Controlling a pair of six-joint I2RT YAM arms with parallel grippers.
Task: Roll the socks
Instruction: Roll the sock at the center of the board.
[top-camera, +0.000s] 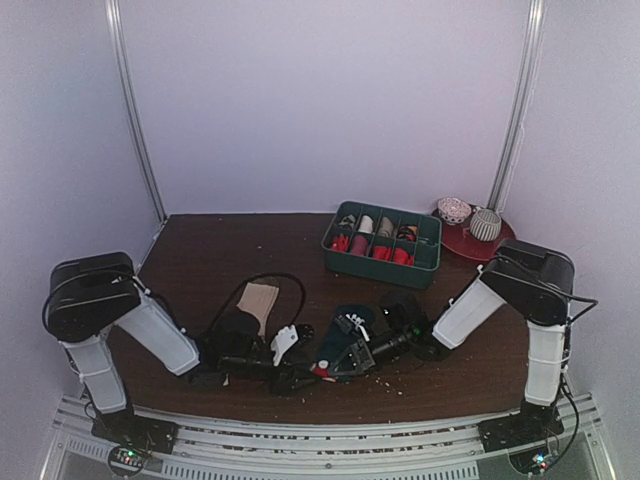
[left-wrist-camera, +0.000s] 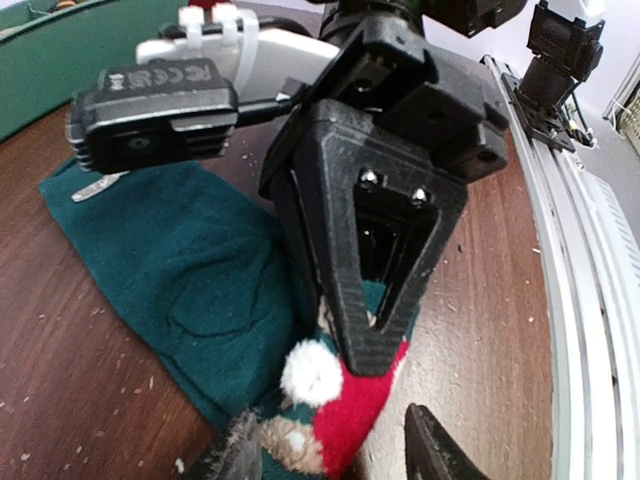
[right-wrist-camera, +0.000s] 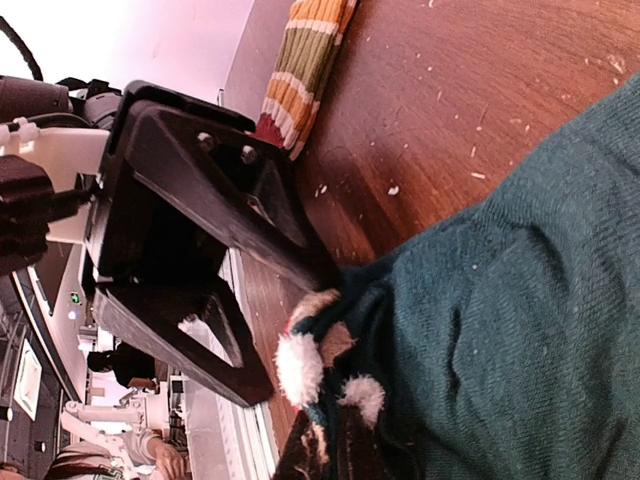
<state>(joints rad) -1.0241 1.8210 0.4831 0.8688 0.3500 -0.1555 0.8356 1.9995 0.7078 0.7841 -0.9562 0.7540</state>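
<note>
Rolling: not begun | dark teal fabric sock (top-camera: 348, 322) flat; beige striped fabric sock (top-camera: 258, 300) flat, upper left | right pincer (left-wrist-camera: 365, 350) clamped on teal cuff | left pincer (right-wrist-camera: 297, 335) half-spread, holding nothing.

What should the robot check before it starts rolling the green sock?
1. Teal sock lies flat on the table: ok.
2. Left gripper is open, its fingers either side of the sock's red-and-white end: ok.
3. Right gripper is shut at that same end: ok.
4. Right gripper really pinches fabric: cannot tell.
5. Striped sock lies apart, out of the way: ok.
</note>
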